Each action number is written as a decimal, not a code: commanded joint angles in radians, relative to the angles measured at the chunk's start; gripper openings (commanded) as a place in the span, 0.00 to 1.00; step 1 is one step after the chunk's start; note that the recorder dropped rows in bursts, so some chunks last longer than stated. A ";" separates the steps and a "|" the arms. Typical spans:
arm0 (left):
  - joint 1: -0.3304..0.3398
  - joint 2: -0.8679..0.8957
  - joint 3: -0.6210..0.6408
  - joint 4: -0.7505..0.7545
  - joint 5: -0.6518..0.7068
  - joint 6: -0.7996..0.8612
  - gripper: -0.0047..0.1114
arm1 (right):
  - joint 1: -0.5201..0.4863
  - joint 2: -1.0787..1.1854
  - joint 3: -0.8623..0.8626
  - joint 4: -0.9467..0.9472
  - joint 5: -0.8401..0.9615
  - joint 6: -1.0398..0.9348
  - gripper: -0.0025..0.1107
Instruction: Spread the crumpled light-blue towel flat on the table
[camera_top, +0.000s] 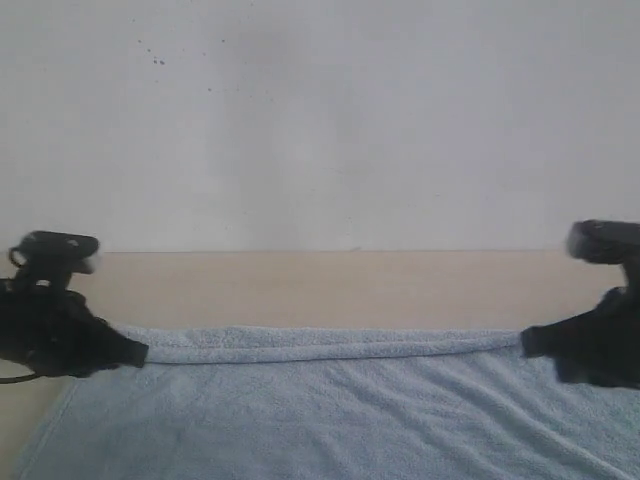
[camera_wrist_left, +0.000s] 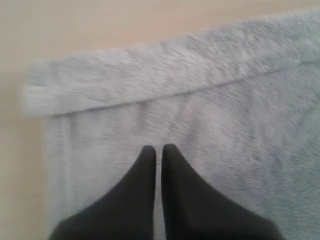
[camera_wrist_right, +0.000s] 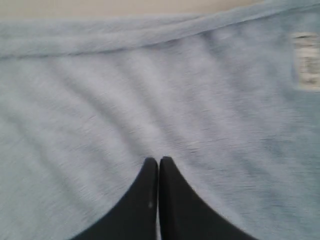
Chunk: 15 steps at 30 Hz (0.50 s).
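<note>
The pale beige table carries a light-blue towel, which lies spread over it. The towel's far edge is folded over into a narrow band that runs from the tip of the left gripper to the tip of the right gripper. Bare tabletop shows beyond the band. Soft ripples cross the cloth ahead of the right gripper, near a small white tag.

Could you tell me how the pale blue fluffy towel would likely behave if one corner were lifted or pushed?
Probably floppy: the pale blue fluffy terry towel shows soft ripples and a rolled-over far edge. Pushed, it would likely bunch rather than slide, as its pile should grip the matte beige table.
</note>
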<state>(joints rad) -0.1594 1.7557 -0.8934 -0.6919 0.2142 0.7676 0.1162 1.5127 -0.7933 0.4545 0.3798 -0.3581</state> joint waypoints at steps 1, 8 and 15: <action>0.010 0.207 -0.242 -0.164 0.427 0.220 0.07 | 0.085 0.101 -0.094 0.421 0.215 -0.509 0.02; 0.183 0.295 -0.279 -0.183 0.332 0.184 0.07 | 0.092 0.150 -0.114 0.561 0.303 -0.607 0.02; 0.197 0.338 -0.279 -0.512 0.319 0.505 0.07 | 0.092 0.194 -0.114 0.608 0.335 -0.645 0.02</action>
<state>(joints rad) 0.0369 2.0891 -1.1684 -1.0480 0.5355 1.1188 0.2080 1.7060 -0.9030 1.0551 0.7042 -0.9874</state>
